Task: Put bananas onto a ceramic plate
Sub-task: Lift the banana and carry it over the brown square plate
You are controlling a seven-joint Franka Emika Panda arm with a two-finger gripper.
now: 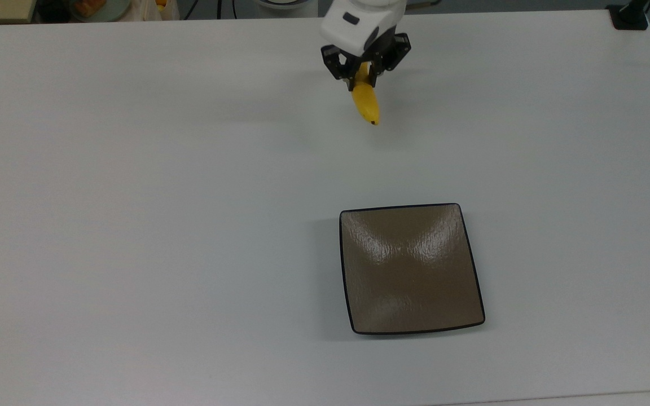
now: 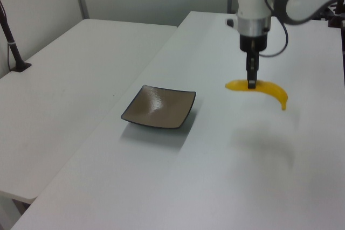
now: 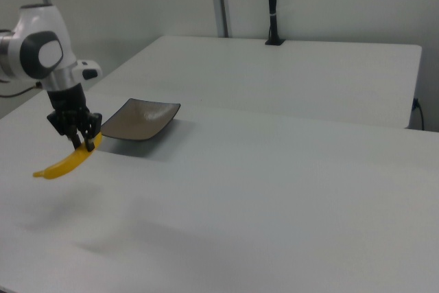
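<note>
The yellow banana (image 1: pixel 366 102) (image 2: pixel 261 89) (image 3: pixel 65 160) hangs in the air above the white table, level, with its shadow on the tabletop below. My gripper (image 1: pixel 362 84) (image 2: pixel 252 83) (image 3: pixel 83 143) is shut on the banana near its middle, pointing straight down. The square brown ceramic plate (image 1: pixel 411 268) (image 2: pixel 159 107) (image 3: pixel 140 120) with its black rim lies bare on the table, well apart from the banana: toward the top view's bottom, and toward the left view's left.
The white table (image 1: pixel 161 197) spreads wide around the plate. A black post base (image 1: pixel 629 16) sits at the top view's upper right corner. A second white table (image 2: pixel 70 68) adjoins on the left view's left.
</note>
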